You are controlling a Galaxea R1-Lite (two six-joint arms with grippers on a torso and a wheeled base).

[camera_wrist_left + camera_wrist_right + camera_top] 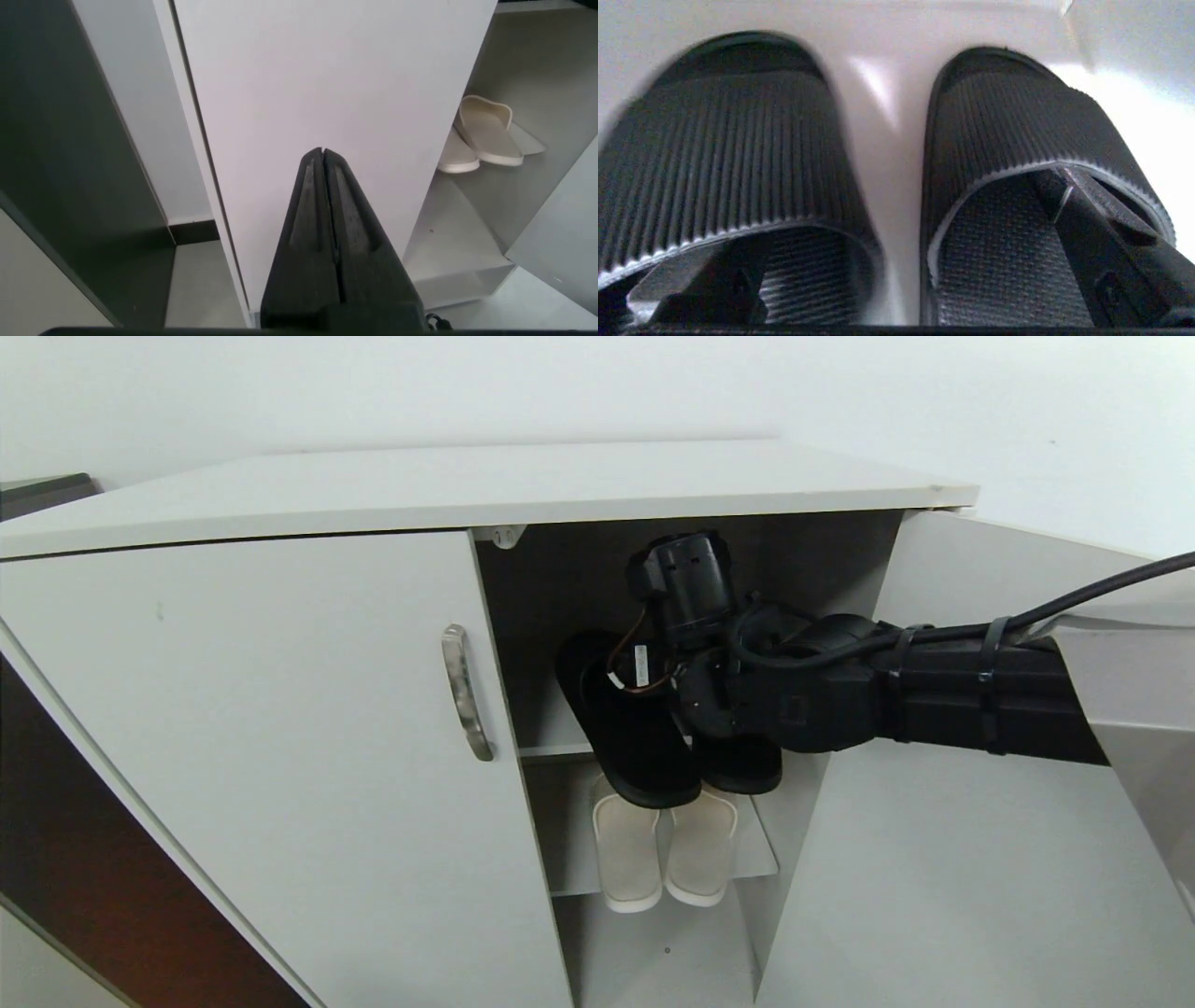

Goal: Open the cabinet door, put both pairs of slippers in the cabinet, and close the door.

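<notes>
Just above the white slippers, right gripper's spread fingers hold black slippers at the shelf edge; left gripper closed.

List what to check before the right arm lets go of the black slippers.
1. Right door swung open: ok.
2. White slippers already on the lower shelf: ok.
3. Right gripper holding the black slippers: ok, one of its fingers sits under each strap.
4. Black slippers lying flat on the upper shelf: not ok, they are tilted and their near ends hang past its front edge.
5. Slipper soles touching the upper shelf: cannot tell.
6. Left gripper out of the way: ok, shut, in front of the closed left door.
</notes>
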